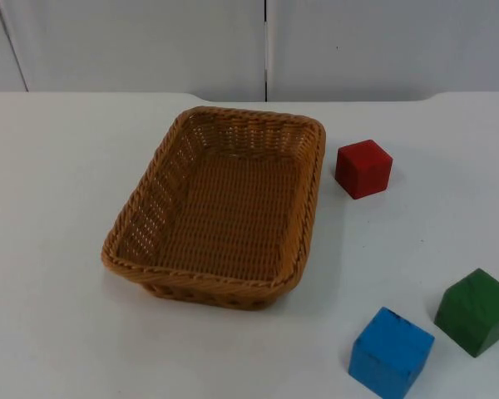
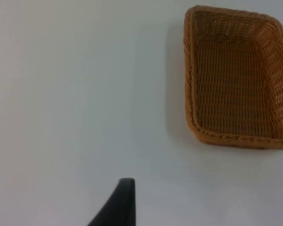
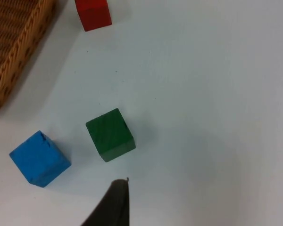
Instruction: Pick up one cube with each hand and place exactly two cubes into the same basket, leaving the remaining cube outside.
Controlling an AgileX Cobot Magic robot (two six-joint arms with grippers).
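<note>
A brown wicker basket [image 1: 208, 280] sits mid-table and holds no cube. A red cube [image 1: 363, 169] stands just right of its far corner. A blue cube [image 1: 390, 352] and a green cube [image 1: 476, 311] lie near the front right. My left gripper [image 2: 125, 188] hovers over bare table, well to the side of the basket [image 2: 188, 84]. My right gripper [image 3: 118, 188] hangs above the table close to the green cube [image 3: 110, 134], with the blue cube [image 3: 39, 158] beside it. The red cube [image 3: 93, 13] and the basket's rim [image 3: 19, 61] are farther off.
The white table top [image 1: 58, 249] ends at a grey partition wall [image 1: 150, 41] behind the basket. Open table lies left of the basket and between the red cube and the green and blue pair.
</note>
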